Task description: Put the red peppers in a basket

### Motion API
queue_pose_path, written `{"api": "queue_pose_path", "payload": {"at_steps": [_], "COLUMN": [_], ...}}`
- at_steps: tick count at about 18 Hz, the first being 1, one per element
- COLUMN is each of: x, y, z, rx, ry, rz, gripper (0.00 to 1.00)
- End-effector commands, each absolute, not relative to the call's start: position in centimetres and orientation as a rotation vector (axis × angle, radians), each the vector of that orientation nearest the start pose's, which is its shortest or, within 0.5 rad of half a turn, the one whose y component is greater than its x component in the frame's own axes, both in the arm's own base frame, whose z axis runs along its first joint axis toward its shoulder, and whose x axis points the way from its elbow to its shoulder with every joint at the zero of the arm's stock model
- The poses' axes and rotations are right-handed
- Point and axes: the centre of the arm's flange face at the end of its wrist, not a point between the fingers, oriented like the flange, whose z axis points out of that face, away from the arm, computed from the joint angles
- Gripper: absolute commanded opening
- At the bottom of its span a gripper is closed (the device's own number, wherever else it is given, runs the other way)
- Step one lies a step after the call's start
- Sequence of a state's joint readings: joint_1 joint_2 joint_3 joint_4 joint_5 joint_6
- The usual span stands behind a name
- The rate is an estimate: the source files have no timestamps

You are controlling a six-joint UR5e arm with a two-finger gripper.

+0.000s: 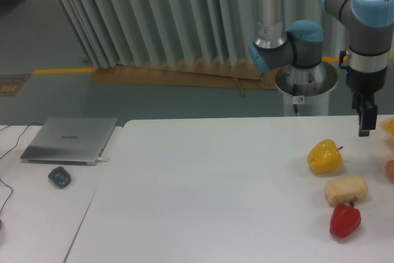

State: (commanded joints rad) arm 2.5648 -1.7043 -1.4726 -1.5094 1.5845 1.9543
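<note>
White table (215, 183): it filled the lower part of the view and served as the landmark for everything else; a second, separate tabletop butted against its left edge.
Curtain (154, 16): pale ribbed folds hung behind the table's far edge.
Arm (369, 23): grey tubes with blue joint caps rose behind the table's far right corner, the wrist pointing straight down.
Laptop (71, 140): a closed silver one lay on the neighbouring tabletop, just left of the white table's far left corner.
Gripper (367, 118): dark, it hung above the table's far right edge, touching nothing; whether its fingers stood apart or together could not be told from this side.
Bread lump (346, 190): pale tan, it sat on the table's right side, between the two peppers.
Yellow pepper (324, 156): it stood on the table's right side, just beyond the bread lump.
Red pepper (345, 220): glossy, it rested on the table near the front right corner, just in front of the bread lump.
Mouse (60, 177): small and dark, it lay off the table's left edge, in front of the laptop.
</note>
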Motion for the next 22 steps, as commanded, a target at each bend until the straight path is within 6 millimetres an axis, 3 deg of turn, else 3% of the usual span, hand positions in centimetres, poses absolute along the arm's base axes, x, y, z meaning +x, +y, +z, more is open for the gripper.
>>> {"api": "queue_pose_path", "payload": {"at_steps": [17,22], "x": [-39.13,-39.00], "y": [41.22,41.37], "z": [46.80,46.79], "rx": [-2.811,-2.889], "ry": [1.442,1.525], "rz": [0.030,0.054], "gripper": [1.00,1.00]}}
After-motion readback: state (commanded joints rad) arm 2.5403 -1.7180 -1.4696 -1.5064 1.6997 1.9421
